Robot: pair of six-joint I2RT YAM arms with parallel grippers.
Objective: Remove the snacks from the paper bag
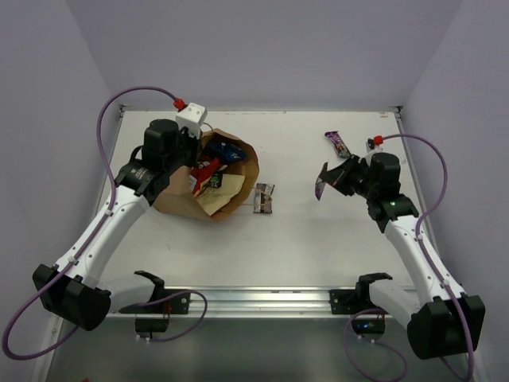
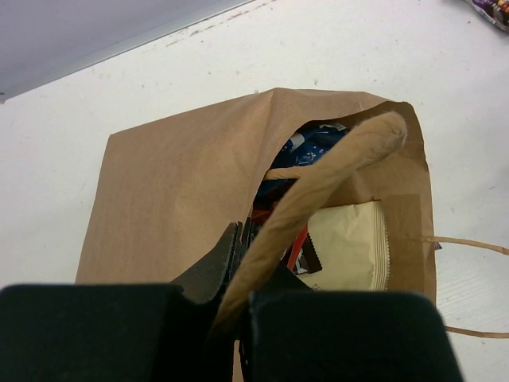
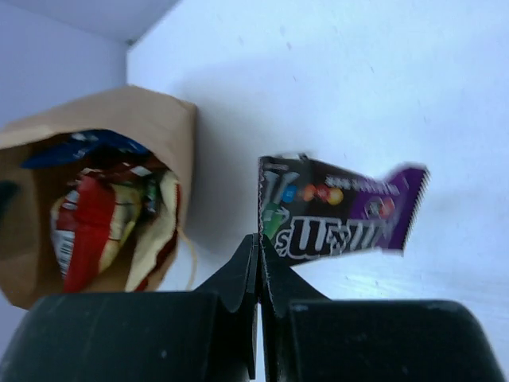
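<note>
Bag (image 1: 248, 169) on side on table (image 1: 318, 247), mouth open toward right.
Snacks crowd bag mouth: red packet (image 1: 205, 169), tan packet (image 1: 224, 191), blue packet (image 1: 228, 149).
Left gripper (image 2: 242, 255) clenched on bag's twisted handle, paper pinched between fingers.
Brown bar (image 1: 263, 198) flat on table, just right of bag mouth.
Right gripper (image 3: 258, 239), well right of bag, clamped on corner of purple packet (image 3: 342, 215); packet sticks out sideways from jaws.
Second purple bar (image 1: 338, 144) on table, well right of bag, beyond right gripper.
</note>
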